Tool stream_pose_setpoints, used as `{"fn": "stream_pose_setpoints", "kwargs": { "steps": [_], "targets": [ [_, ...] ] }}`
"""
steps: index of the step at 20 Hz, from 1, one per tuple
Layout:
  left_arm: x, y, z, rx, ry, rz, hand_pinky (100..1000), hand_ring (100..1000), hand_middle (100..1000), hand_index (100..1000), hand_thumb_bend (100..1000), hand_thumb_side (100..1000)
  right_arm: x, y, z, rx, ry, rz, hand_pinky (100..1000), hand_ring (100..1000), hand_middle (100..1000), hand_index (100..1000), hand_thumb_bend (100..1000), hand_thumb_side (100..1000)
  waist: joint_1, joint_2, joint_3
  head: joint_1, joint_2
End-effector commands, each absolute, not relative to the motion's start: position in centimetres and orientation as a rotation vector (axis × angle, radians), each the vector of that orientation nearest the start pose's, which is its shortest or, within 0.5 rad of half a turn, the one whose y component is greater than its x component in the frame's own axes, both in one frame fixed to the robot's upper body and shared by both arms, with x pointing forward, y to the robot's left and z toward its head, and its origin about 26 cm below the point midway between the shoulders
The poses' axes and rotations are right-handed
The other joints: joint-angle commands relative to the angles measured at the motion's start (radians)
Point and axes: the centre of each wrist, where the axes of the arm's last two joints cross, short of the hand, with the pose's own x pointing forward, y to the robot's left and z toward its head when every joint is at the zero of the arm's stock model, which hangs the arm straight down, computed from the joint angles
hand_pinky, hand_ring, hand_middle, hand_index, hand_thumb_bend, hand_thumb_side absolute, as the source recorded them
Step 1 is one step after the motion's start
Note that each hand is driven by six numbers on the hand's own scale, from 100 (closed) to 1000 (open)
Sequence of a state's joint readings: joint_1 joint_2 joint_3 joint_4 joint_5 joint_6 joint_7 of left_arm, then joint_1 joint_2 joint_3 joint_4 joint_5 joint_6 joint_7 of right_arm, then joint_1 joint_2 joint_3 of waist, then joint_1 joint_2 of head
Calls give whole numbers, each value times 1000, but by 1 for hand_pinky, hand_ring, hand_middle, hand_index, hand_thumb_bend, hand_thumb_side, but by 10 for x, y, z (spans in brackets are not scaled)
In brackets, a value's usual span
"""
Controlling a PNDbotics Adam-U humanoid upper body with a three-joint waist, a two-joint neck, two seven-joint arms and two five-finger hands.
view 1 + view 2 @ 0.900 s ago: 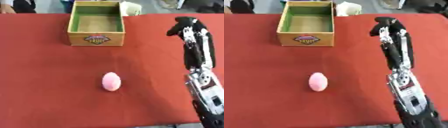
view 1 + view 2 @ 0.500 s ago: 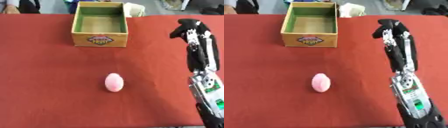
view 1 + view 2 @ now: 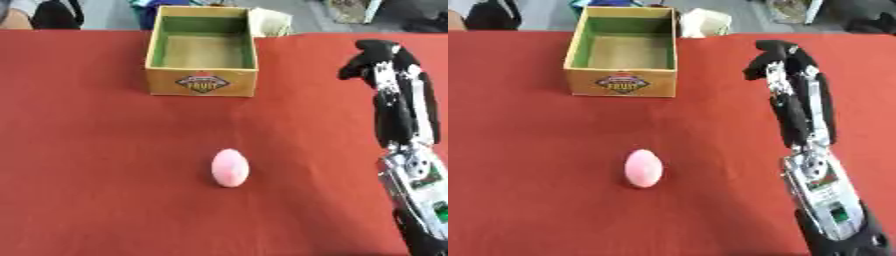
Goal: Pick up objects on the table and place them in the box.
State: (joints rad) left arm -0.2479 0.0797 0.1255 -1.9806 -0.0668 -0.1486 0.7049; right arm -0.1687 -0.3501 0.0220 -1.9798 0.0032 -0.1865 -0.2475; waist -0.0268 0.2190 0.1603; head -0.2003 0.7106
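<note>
A pink egg-shaped object [image 3: 230, 168] lies on the red tablecloth near the middle. Beyond it stands a yellow cardboard box [image 3: 202, 83] with a green inside and a fruit label on its front; nothing shows inside it. My right arm comes up from the lower right corner, and my right hand [image 3: 377, 59] hangs over the table to the right of the box, well away from the pink object. Its fingers droop relaxed and hold nothing. My left hand shows in neither view.
The red table [image 3: 87, 150] fills most of the view. A pale crumpled thing [image 3: 704, 22] lies just behind the box's right corner. A person sits at the far left edge [image 3: 35, 12], touching nothing.
The whole picture has shifted slightly, so the camera moved. My right hand has stayed at about the same spot beside the box. The pink object has not moved.
</note>
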Motion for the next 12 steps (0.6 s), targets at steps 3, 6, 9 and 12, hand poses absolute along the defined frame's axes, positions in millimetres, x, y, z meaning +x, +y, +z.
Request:
{"fn": "stream_pose_setpoints", "kwargs": {
  "steps": [3,6,9,12],
  "targets": [
    [296,259,175,497,-2332,732,482,477,361,522,100,677,289,-278,185,-372,-2399,428,580,602,562,770,100,863,-1,-15,4,-10,-8],
    [295,259,175,496,-2332,726,482,478,361,522,100,677,291,-281,195,-432,-2375,622,594,627,595,808,100,946,-2,-17,7,-14,-8],
    [295,259,174,495,-2330,722,482,478,362,522,100,677,292,-283,206,-490,-2337,803,603,648,616,836,100,940,-4,-20,10,-18,-9],
    [295,259,174,491,-2329,715,482,478,362,525,100,677,293,-283,215,-539,-2276,966,621,675,643,862,100,913,-6,-21,12,-22,-9]
  ]
}}
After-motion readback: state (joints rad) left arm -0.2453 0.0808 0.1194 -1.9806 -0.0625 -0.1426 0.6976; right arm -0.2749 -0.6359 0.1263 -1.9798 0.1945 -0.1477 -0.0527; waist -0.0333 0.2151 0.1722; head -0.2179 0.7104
